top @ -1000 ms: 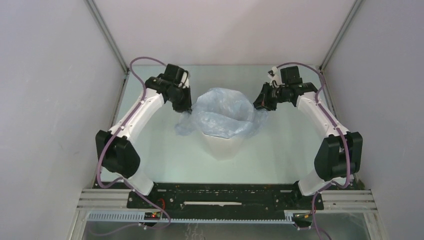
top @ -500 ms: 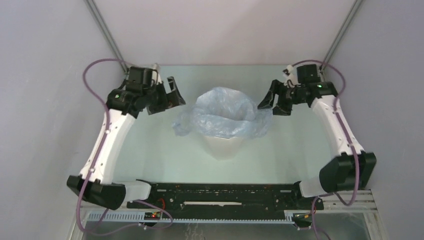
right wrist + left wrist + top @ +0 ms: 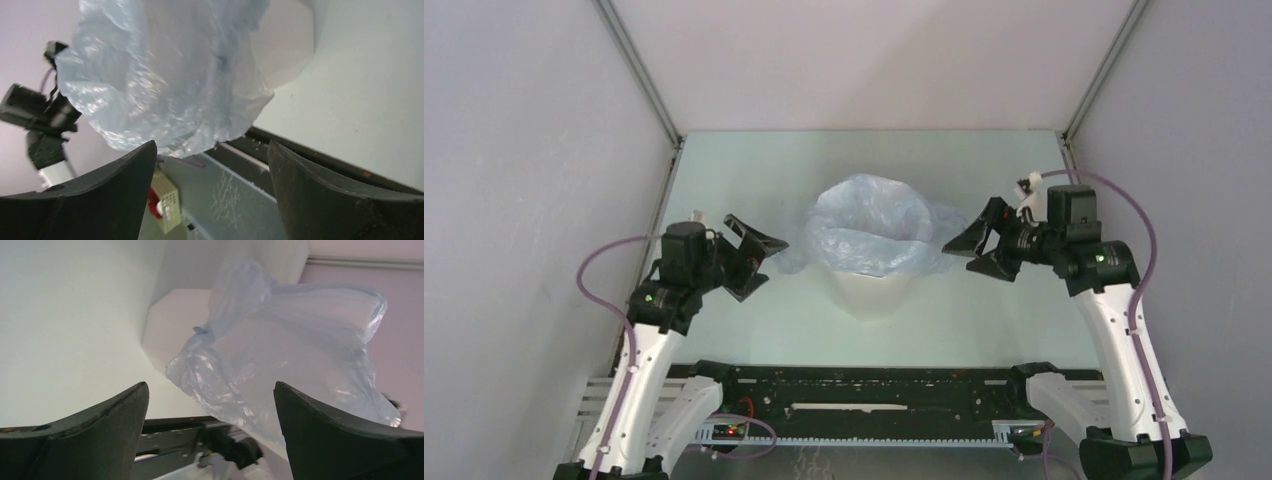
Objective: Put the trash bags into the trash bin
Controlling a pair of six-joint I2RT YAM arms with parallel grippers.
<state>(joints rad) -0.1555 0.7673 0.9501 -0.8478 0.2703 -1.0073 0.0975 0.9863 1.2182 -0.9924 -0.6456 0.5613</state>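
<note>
The trash bag (image 3: 869,232) is draped over the rim of the trash bin (image 3: 871,292) on the table (image 3: 754,335), with loose film hanging outside. The left pincer (image 3: 762,262) and the right pincer (image 3: 960,255) are spread wide, and nothing is held by the 2. The film could be snagged by a finger, and the bin tipped.

A wrinkled pale-blue trash bag (image 3: 869,235) lines the upright white trash bin (image 3: 871,291), its film draped over the rim.
</note>
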